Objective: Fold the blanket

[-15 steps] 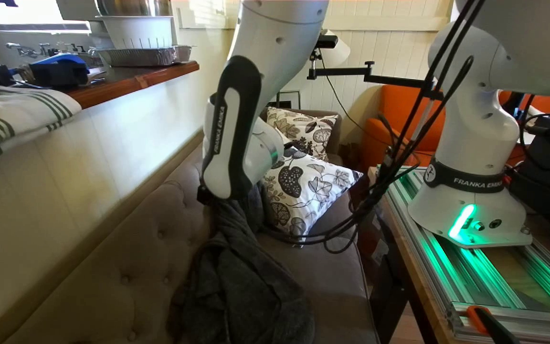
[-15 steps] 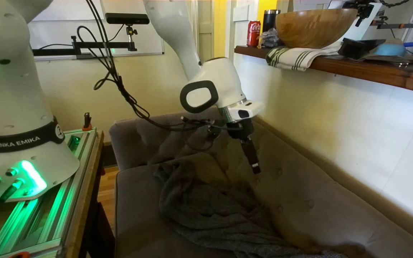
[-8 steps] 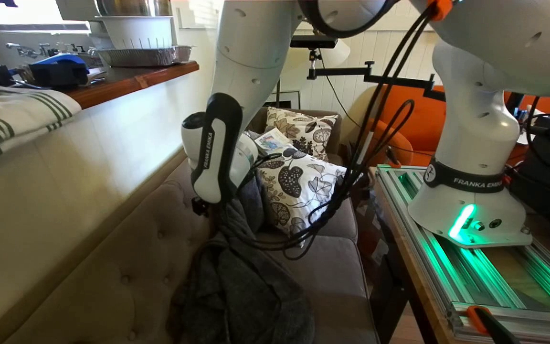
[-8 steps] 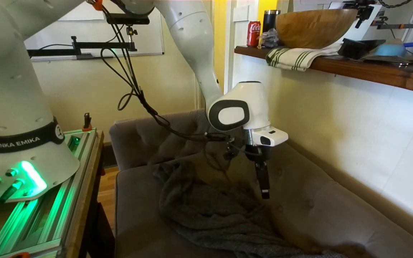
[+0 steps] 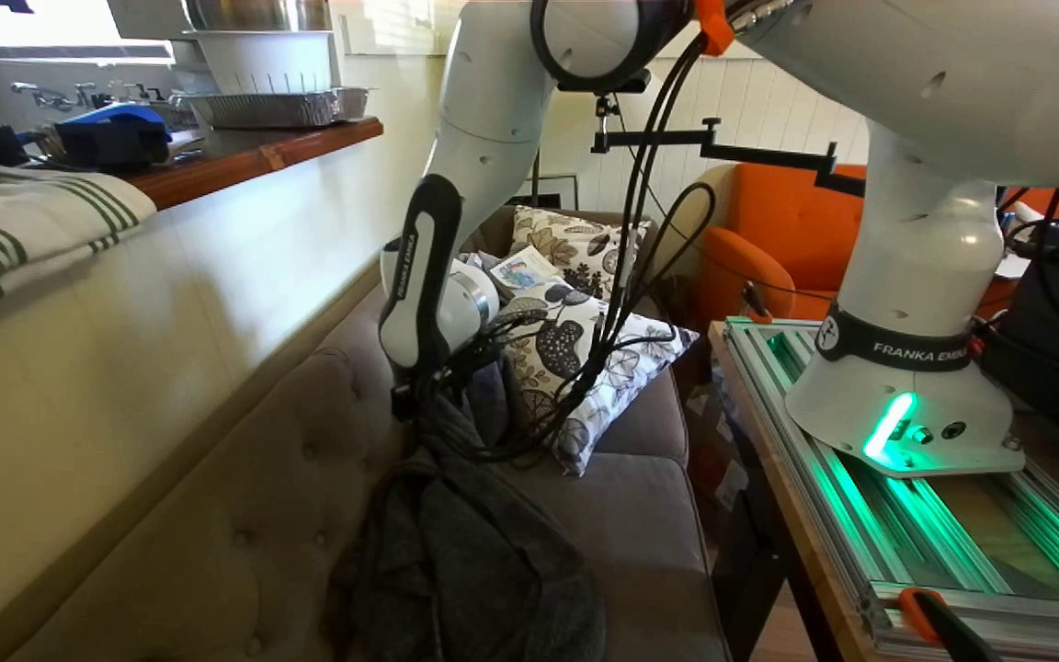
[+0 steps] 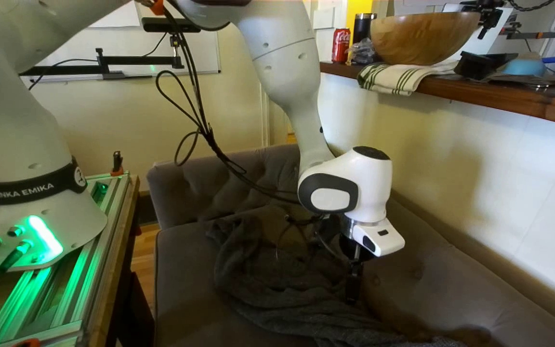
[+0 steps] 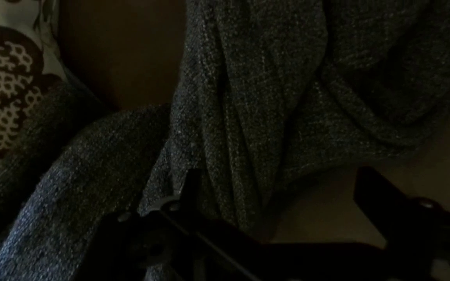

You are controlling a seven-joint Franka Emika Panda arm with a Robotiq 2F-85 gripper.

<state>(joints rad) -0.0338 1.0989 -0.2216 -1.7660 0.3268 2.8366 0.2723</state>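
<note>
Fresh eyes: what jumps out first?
The white robot arm dominates both exterior views, its black two-fingered gripper open at the rumpled dark grey fabric blanket on the tufted grey-brown sofa. A slanted green light strip glows on the arm's base; behind, an exterior view shows a bright orange upholstered seat.

This looks like a home: a sitting room open to a kitchen. A tufted sofa (image 5: 254, 506) carries a soft blanket (image 5: 483, 565) and patterned cushions (image 5: 554, 348), and an orange armchair (image 5: 796, 225) stands farther off before a boarded wall (image 5: 768, 101). The wooden surface (image 6: 492, 99) above the sofa's back bears a bowl (image 6: 424, 38), a red drink can (image 6: 340, 46), a striped towel (image 6: 405, 79) and a foil tray (image 5: 263, 110); taps (image 5: 50, 97) show beyond it. Lab gear shares the room: a robot arm (image 5: 911, 262) on metal rails (image 5: 929, 524), and a camera (image 6: 158, 25) on a black bracket (image 6: 138, 61).
</note>
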